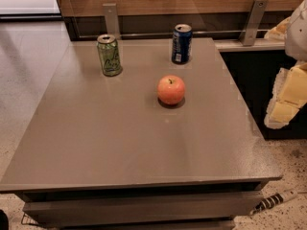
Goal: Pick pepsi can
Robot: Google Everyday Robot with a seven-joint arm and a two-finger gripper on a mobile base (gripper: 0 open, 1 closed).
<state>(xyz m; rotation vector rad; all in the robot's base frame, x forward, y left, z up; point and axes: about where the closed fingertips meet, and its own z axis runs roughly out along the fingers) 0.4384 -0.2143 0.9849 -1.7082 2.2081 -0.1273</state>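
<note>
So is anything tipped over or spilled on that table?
No, nothing stands out. The pepsi can and the green can both stand upright near the back of the table, the apple sits stem up in front of them, and I see no spill. The gripper hangs off to the right, past the table's edge.

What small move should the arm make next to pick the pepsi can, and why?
Probably swing the gripper left and toward the back, to the dark blue drink can with the silver top. The gripper hangs beyond the right edge of the grey table, well apart from the can, which stands upright near the back edge.
</note>
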